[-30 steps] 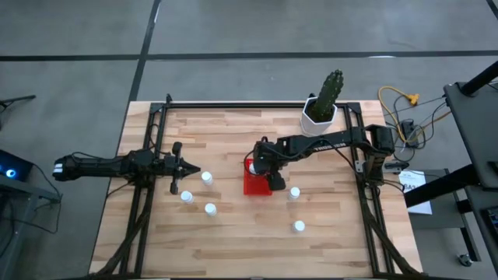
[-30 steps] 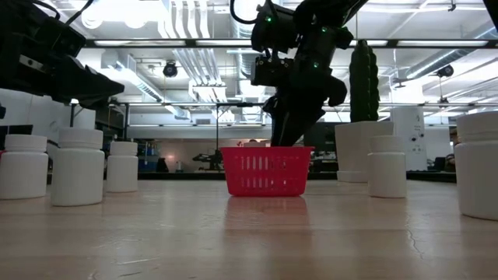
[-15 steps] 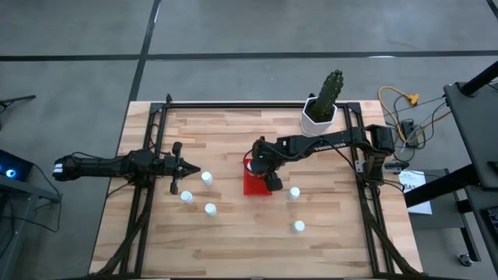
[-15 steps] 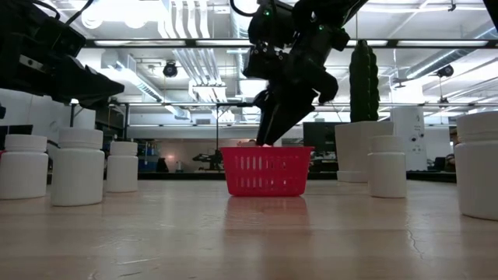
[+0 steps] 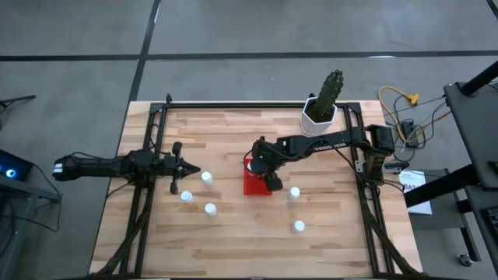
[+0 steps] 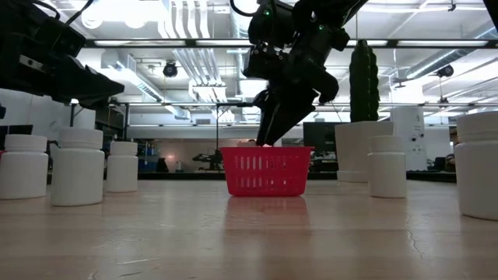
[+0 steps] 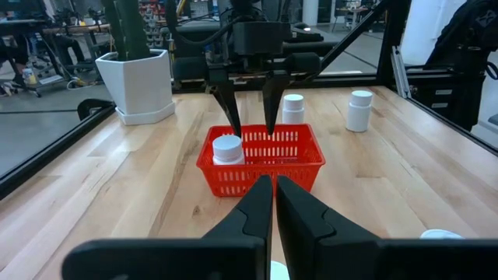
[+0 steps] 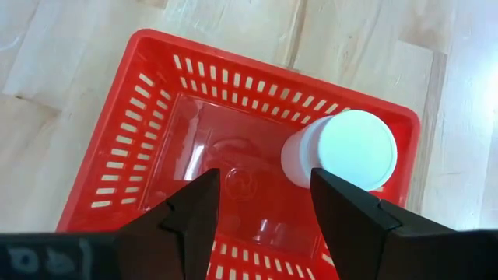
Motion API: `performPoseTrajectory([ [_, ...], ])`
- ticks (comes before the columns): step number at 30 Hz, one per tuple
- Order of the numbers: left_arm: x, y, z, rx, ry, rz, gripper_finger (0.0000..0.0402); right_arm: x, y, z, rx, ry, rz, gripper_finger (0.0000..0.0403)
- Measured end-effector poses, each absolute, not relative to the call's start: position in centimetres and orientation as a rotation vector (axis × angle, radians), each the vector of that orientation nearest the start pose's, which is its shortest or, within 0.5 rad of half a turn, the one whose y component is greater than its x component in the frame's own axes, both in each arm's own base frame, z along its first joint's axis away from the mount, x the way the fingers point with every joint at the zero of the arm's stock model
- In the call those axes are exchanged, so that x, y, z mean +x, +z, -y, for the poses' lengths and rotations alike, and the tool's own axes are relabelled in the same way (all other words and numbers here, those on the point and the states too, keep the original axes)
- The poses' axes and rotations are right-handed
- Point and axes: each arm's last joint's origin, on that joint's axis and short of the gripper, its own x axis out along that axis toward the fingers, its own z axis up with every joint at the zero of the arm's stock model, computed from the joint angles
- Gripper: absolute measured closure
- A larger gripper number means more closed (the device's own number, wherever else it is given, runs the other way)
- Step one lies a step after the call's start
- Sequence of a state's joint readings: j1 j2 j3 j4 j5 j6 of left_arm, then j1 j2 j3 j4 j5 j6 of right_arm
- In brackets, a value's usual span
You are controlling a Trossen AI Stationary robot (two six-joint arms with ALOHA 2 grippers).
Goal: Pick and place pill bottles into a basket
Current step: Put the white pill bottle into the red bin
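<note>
The surface is crossed by both arms, and the red basket is set near its middle. The right gripper is held directly above the basket, its fingers spread apart and empty, pointed down at a slant into the open tub. One bottle in the basket is seen standing upright, cap up, tucked into a corner. It is judged to be already placed, so a fresh pick seems to come next.

From the basket, two loose bottles lie on the right arm's side: one just beside it at about 4 o'clock, another farther out at about 5 o'clock. All are upright, so their long axes run vertical and a straight-down approach suits them. The nearer one is closest to the right gripper, with bare wood around it.

Three more bottles are clustered at about 9 o'clock from the basket, just ahead of the left gripper, whose fingers are pressed together and which waits well above the surface. The cactus pot stands well clear at 1 o'clock.
</note>
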State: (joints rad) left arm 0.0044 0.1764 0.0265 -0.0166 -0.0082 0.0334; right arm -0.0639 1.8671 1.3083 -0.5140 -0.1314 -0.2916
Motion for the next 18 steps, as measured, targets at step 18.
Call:
performPoseTrajectory([
  [18,10.7,15.7,-0.1,0.033,0.010,-0.166,0.0400,35.9,22.3,1.2,-0.021,0.155,-1.142,0.0211],
])
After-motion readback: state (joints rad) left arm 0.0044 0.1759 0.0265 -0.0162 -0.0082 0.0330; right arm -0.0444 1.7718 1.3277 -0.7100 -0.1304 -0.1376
